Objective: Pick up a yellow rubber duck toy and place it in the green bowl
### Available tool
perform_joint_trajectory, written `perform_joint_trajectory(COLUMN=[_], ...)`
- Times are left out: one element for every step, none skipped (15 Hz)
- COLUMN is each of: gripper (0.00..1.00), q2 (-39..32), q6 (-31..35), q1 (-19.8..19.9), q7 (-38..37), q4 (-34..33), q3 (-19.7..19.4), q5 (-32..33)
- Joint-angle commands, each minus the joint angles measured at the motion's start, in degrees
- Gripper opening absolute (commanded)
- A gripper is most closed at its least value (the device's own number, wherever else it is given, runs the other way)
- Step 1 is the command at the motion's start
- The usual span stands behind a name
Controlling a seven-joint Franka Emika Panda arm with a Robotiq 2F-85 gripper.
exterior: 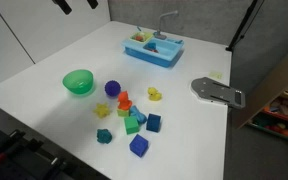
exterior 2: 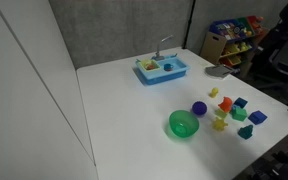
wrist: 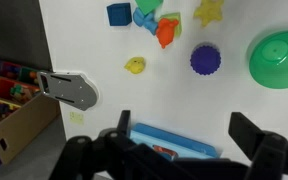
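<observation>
Wrist view: gripper (wrist: 184, 135) fingers spread wide, holding nothing. Yellow rubber duck toy (wrist: 135, 66) lies on the table, left of purple ball (wrist: 205, 59); green bowl (wrist: 279, 58) stands far right, empty

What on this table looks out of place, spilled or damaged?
Nothing is spilled or visibly damaged. The toys lie scattered beside the green bowl; only the grey metal plate seems to reach past the table edge.

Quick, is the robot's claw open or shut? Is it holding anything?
Gripper: open, jaws wide apart, holding nothing.
</observation>
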State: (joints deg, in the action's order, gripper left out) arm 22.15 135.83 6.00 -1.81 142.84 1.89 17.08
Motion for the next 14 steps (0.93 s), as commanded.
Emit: perform_joint_trajectory(gripper=[1.00,1.00,1.00,1.00,1.00,1.00,1.00,1.00,1.00,1.00,1.00,1.00,1.00,1.00], q2=[0.0,0.0,0.0,0.0,-0.6,-1.6,-2.4,-3.4,-4.3,-5.6,-6.7,-8.2,-9.5,-11.1], q6=[-0.2,-0.2,-0.1,-0.1,-0.3,-0.6,-0.7,-0.8,-0.7,-0.8,-0.6,-0.8,-0.6,-0.7], q1=[-0.5,-0.5,-0.5,-0.5,-0.7,-1.2,-1.3,-1.6,-1.7,-1.9,-2.0,-2.3,-2.3,-2.6], q7=[-0.1,-0.1,-0.1,-0.1,0.2,0.9,0.8,1.1,1.1,1.2,1.2,1.8,1.7,2.3], q4=[-0.1,-0.2,-0.2,-0.2,-0.8,-1.8,-2.6,-3.7,-4.5,-5.8,-6.9,-8.3,-9.5,-11.0], q3=[-0.4,-0.4,-0.4,-0.4,-0.6,-1.0,-1.0,-1.3,-1.4,-1.6,-1.8,-2.2,-2.4,-2.8], q5=[0.2,0.2,0.2,0.2,-0.5,-1.6,-2.0,-2.9,-3.4,-4.4,-5.0,-6.1,-6.8,-8.0])
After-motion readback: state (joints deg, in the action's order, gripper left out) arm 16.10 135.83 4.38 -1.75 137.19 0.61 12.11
